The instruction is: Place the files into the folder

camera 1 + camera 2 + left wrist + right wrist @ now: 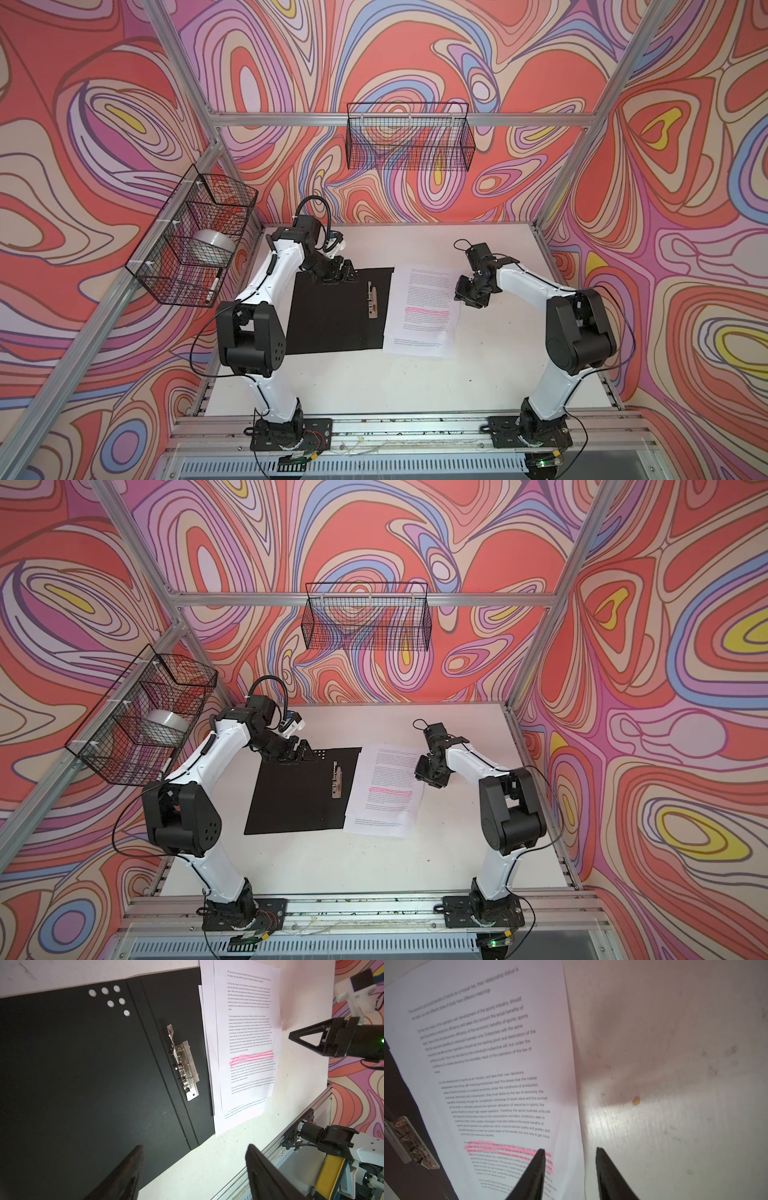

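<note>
In both top views the folder [336, 311] lies open on the table [374, 386], black inside up, with the files [422, 309] along its right edge. A wire wall basket [166, 266] holds a tape roll [214, 245] and a white marker [212, 286].

Left wrist view: the left gripper [193, 1167], jaws wide and holding nothing, hovers over the folder's corner.

Right wrist view: the right gripper [570, 1159], jaws apart, straddles the files' edge. The page reads "sports business units will".

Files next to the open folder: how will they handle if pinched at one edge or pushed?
Probably floppy: the files are thin sheets lying flat on the table, so an edge pinch would likely droop. They are fanned unevenly, so a push may spread them apart.
</note>
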You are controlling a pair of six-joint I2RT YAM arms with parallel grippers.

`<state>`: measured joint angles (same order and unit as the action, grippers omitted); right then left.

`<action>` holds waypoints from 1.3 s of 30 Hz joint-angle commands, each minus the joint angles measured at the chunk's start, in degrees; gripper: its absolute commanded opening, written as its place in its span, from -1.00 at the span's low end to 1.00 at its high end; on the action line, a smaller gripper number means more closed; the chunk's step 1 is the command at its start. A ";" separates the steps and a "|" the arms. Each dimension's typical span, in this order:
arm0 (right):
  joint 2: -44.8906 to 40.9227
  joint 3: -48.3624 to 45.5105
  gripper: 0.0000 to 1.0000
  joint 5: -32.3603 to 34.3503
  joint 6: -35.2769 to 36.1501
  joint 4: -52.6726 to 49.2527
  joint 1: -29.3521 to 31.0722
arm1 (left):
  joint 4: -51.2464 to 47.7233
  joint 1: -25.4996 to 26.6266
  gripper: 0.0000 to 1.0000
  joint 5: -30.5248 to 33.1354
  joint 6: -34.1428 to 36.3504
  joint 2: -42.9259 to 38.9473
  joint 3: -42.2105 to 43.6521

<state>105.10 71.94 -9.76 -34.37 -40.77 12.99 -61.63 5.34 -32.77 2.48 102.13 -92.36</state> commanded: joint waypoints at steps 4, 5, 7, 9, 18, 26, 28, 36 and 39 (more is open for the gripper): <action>7.50 5.37 -0.18 -4.35 4.99 0.41 -0.87 | -2.62 0.18 0.54 -0.14 2.63 -0.06 0.90; 8.25 6.01 -0.18 -4.52 5.39 0.18 -0.86 | -2.71 0.16 0.54 -0.03 2.77 0.01 1.03; 9.64 7.09 -0.20 -5.08 6.10 -0.07 -0.86 | -2.87 0.12 0.54 0.34 2.93 -0.02 1.37; 10.97 8.26 -0.20 -4.64 6.50 -1.02 -0.85 | -2.89 0.17 0.53 0.73 3.12 -0.14 1.73; 12.17 9.62 -0.34 -11.32 9.39 -0.64 -0.74 | -2.89 0.11 0.53 0.41 2.97 0.18 2.66; 11.53 9.44 -0.43 -16.90 10.94 -0.63 -0.26 | -3.24 0.16 0.53 -0.59 2.51 0.57 2.80; 11.53 9.44 -0.45 -17.51 11.23 -0.85 0.06 | -3.24 0.11 0.53 -0.55 2.53 0.35 3.04; 9.06 8.83 -0.34 -11.29 9.90 -3.15 1.07 | -3.24 0.13 0.52 -0.25 2.60 -0.69 4.10; 5.33 6.55 -0.26 -5.61 6.93 -4.32 1.07 | -3.17 0.11 0.52 -0.42 2.57 -1.03 4.70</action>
<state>115.13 80.20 -21.71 -24.86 -43.07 14.04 -62.87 5.32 -32.58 4.43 102.13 -88.47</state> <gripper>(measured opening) 0.361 0.763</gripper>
